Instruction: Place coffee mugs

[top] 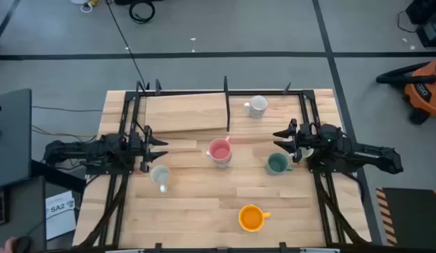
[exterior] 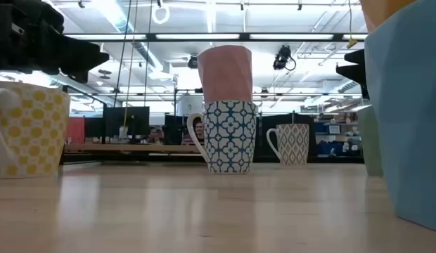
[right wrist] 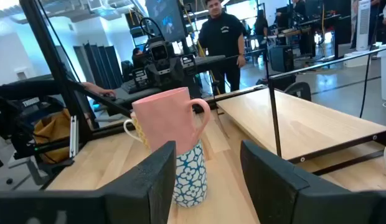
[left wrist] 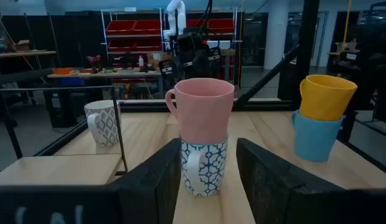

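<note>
The pale wooden table (top: 204, 211) carries everything, with a low raised wooden board (top: 186, 111) across its far side. The two dark arms flank the middle. The left gripper (top: 160, 144) and the right gripper (top: 281, 138) both hover above the tabletop and point inward, each with its fingers partly open and nothing between them.

Some of the mugs sit in pairs. At the centre, a pink glazed ceramic mug (top: 219, 150) is nested in a white mug with a blue lattice pattern (left wrist: 204, 167), and both wrist views frame this stack squarely between their own fingers. Toward the near edge, an orange mug (top: 251, 217) rests inside a light blue mug (left wrist: 315, 134). Just beside the right gripper is a dark green mug (top: 277, 164). Near the left gripper stands a cream mug with yellow checks (exterior: 29, 131), and a white mug with a grey diamond pattern (top: 257, 106) stands on the far side, right of the board.

The pink mug looks the likeliest hazard. It sits high in its stack, so a gripper closing off-centre or brushing its handle could tip the pair. The green mug is close enough to the right gripper that a careless swing might knock it. Both arms aiming at the same stack could also collide.
</note>
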